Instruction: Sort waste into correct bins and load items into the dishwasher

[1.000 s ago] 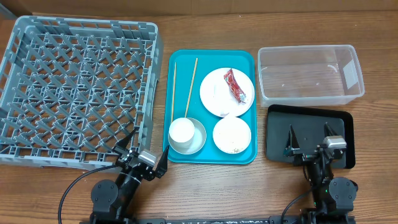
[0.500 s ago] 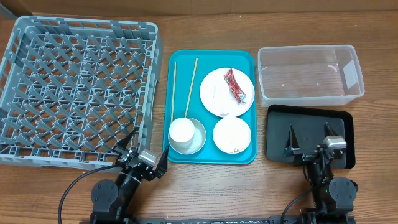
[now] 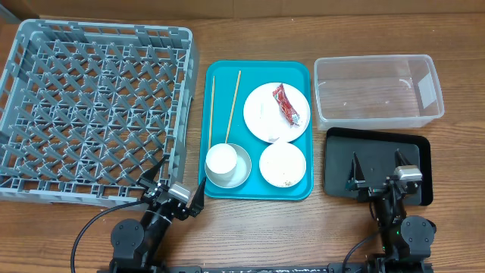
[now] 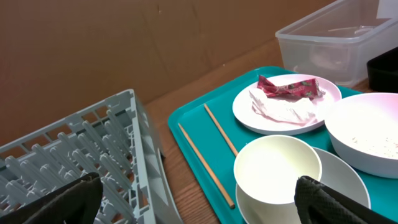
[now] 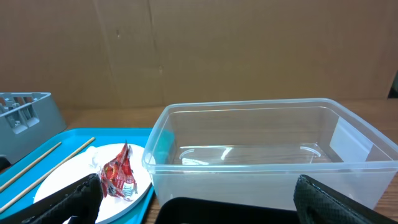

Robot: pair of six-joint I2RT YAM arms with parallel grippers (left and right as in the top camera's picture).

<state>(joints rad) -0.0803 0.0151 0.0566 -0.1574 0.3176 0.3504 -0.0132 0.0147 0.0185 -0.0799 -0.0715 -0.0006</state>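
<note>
Reading the overhead view with the table's far edge as twelve o'clock, the grey dish rack [image 3: 95, 110] fills the nine-to-eleven side, and its right wall stands just beside the teal tray [image 3: 259, 189]. The left gripper [image 3: 173, 189] sits at seven o'clock by the rack's near right corner. Its fingers [image 4: 59, 202] are spread wide and hold nothing.

On the teal tray, two chopsticks [image 3: 211, 110] [image 3: 233, 106] lie along the left edge, running toward twelve. At the tray's seven o'clock a cup [image 3: 221, 161] stands inside a bowl [image 3: 242, 174]. At five o'clock is a second bowl [image 3: 282, 163] holding rice grains [image 4: 379, 146], its rim touching the plate [image 3: 261, 102] at the tray's one o'clock. The plate carries a red wrapper [image 3: 286, 105] and a paper scrap [image 4: 283, 111].

A narrow strip of bare table [image 3: 250, 227] separates the teal tray from the clear tub [image 3: 377, 117] at two o'clock and the black tray [image 3: 341, 163] at four. The tub and black tray are nearly edge to edge.

The right gripper [image 3: 377, 173] hovers over the black tray's near half, jaws released and empty. Open wood runs along the near edge between the two arms.
</note>
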